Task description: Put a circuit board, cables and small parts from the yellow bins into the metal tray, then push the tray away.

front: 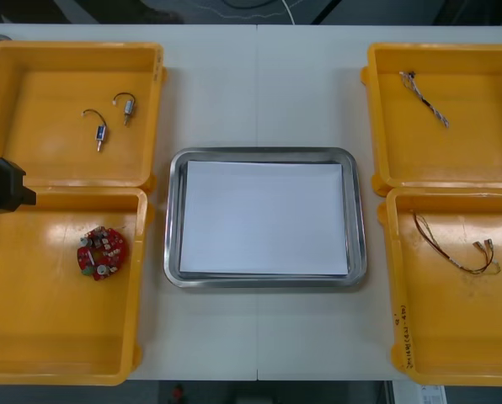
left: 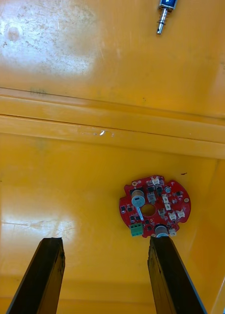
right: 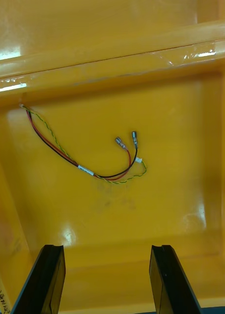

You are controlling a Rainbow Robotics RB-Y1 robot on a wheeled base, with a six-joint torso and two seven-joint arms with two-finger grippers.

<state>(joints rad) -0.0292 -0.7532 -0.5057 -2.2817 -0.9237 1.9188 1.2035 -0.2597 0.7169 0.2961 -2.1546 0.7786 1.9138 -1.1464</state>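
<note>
Left of the tray, my left gripper sits with fingers wide by the board; right gripper, likewise wide, faces the cable.

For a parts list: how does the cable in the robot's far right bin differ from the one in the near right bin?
The twisted blue and white cable is shorter and lies nearly straight; the red, black and yellow cable is longer, curved, its ends splayed. Both lie loose, ungripped.
</note>
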